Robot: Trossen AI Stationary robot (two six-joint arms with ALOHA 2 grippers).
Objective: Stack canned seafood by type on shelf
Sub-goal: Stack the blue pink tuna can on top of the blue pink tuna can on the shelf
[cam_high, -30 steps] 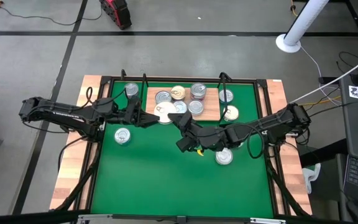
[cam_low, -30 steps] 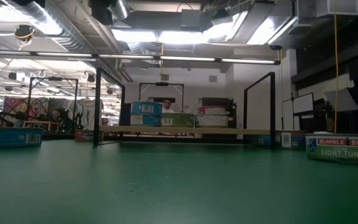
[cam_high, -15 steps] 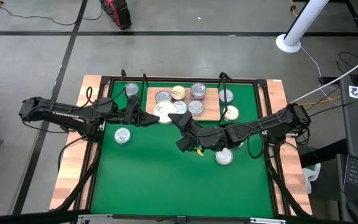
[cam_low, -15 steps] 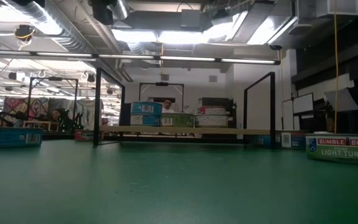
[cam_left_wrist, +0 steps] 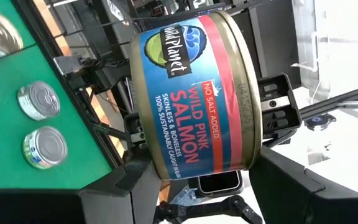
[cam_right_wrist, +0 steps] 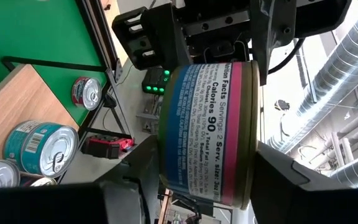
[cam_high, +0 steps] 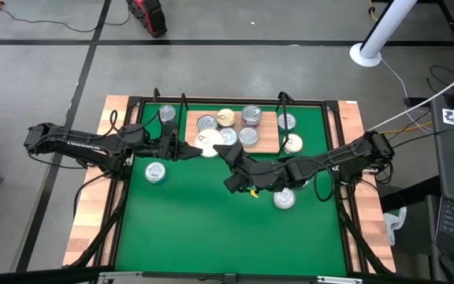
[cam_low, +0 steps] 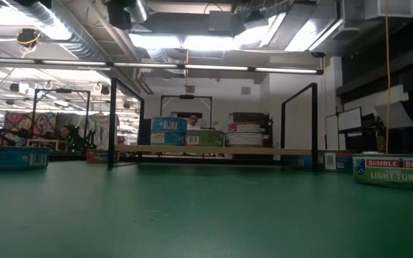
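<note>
"Wild Planet", "NO SALT ADDED", "WILD PINK SALMON" and "SKINLESS & BONELESS" are read on the salmon can [cam_left_wrist: 194, 96]. "BUMBLE BEE LIGHT TUNA" is printed on the tuna can [cam_low: 393, 171]. "Calories 90" is shown on the pink-banded can [cam_right_wrist: 207, 134].

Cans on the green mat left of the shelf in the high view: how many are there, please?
2: one can beside the shelf's left end, one in front of the left arm. The arm could hide more.

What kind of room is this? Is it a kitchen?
Probably not a kitchen; it looks like a robot lab or workshop. Bare ceiling pipes and ducts run overhead, cables trail across the floor, and two robot arms work at a green mat stacking tins on a small wooden shelf.
</note>
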